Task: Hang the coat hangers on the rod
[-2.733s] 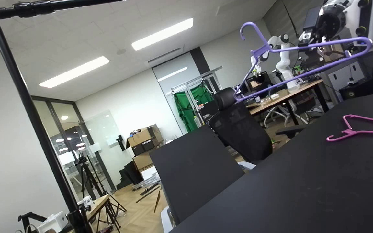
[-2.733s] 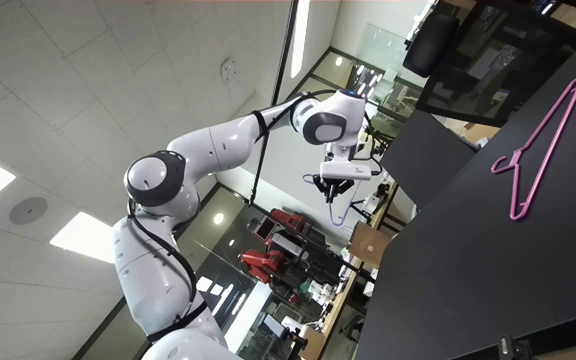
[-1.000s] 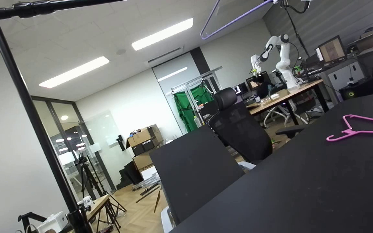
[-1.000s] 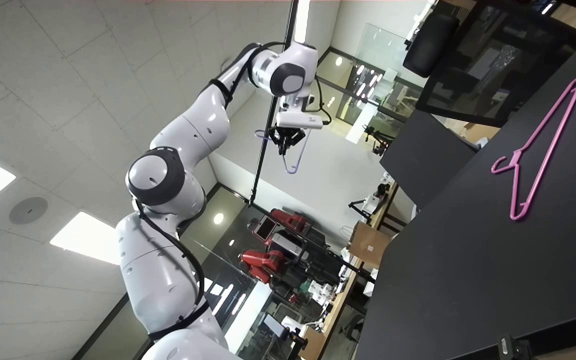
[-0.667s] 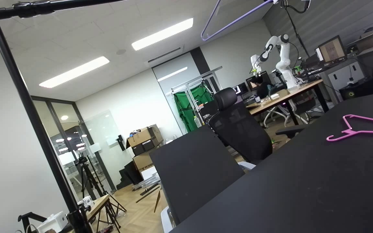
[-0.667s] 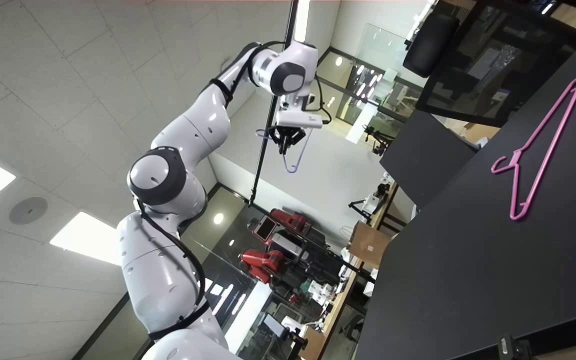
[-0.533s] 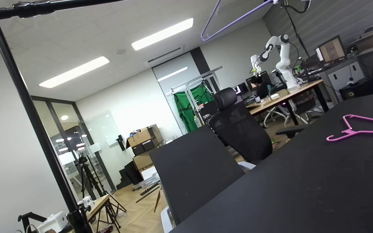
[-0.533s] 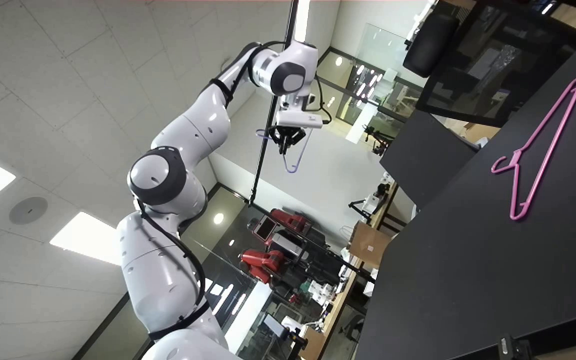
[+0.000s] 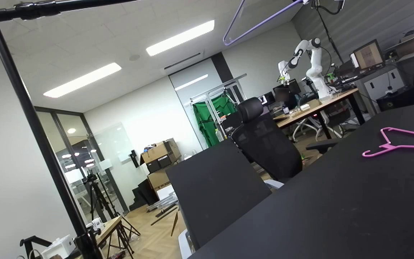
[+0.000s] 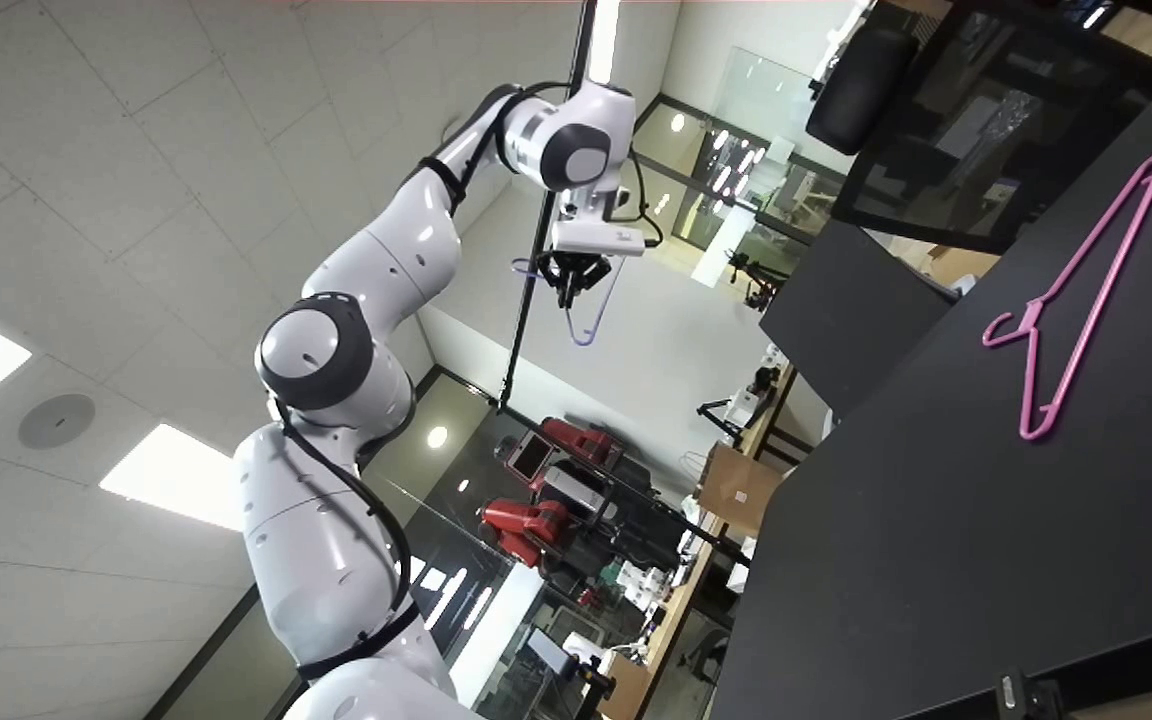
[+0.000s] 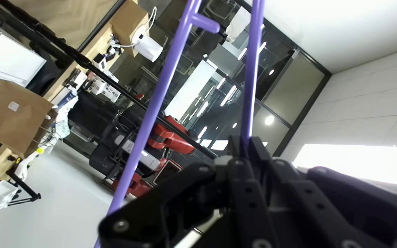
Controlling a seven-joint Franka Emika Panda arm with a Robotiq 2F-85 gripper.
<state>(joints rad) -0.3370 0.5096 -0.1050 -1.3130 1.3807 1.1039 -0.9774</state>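
Hand (image 11: 246, 146) has this glossy purple hanger (image 11: 252, 69) pinched tight, pink triangular hanger (image 10: 1032, 314) lies flat on the matte black tabletop (image 10: 936, 500) near the edge facing a mesh chair (image 9: 271, 147).

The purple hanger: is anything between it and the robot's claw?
Nothing shows there: in the wrist view, the claw is shut right on one bar of the purple hanger, with no visible gap.

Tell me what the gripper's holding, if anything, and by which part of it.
The purple hanger, by one shoulder: the gripper is shut on that sloping bar, not on the long bottom one.
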